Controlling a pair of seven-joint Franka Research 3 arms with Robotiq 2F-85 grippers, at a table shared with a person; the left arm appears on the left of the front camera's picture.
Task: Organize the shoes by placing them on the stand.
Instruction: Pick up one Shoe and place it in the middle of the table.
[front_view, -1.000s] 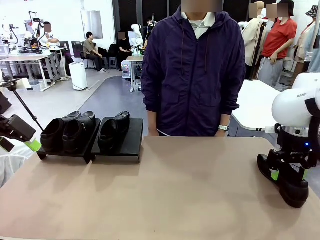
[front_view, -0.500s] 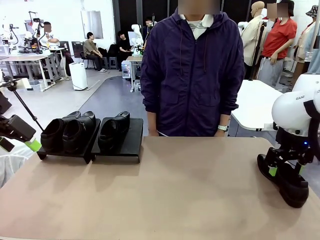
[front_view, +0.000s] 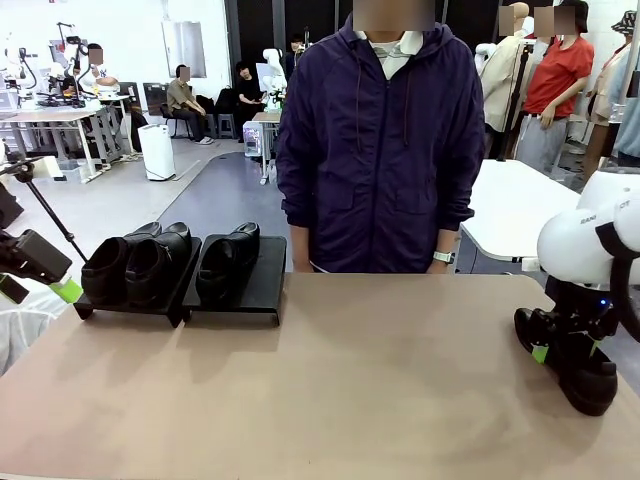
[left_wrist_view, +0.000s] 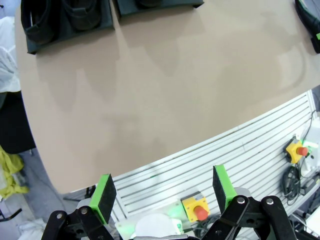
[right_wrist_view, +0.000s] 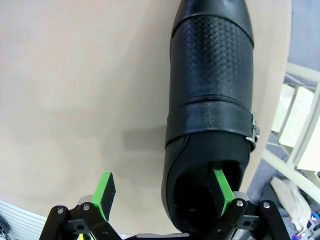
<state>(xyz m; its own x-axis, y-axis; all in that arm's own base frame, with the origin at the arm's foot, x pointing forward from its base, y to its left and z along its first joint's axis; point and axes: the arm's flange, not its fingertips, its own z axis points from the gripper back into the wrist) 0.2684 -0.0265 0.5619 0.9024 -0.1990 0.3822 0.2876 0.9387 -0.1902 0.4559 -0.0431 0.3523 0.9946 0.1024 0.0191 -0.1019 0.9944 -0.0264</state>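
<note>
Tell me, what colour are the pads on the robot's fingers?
Bright green, on black fingers. The left wrist view shows them best.

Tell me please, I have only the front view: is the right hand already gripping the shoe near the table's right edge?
Observer: Not yet. The right wrist view shows the right hand open. One pad is inside the opening of the shoe, the other outside it, above the table.
Operator: Does the left hand carry something?
Observer: No. The left hand is open, with nothing between its pads.
Operator: Has the shoe any fastening?
Observer: Yes, a strap with a small metal buckle on its side.
</note>
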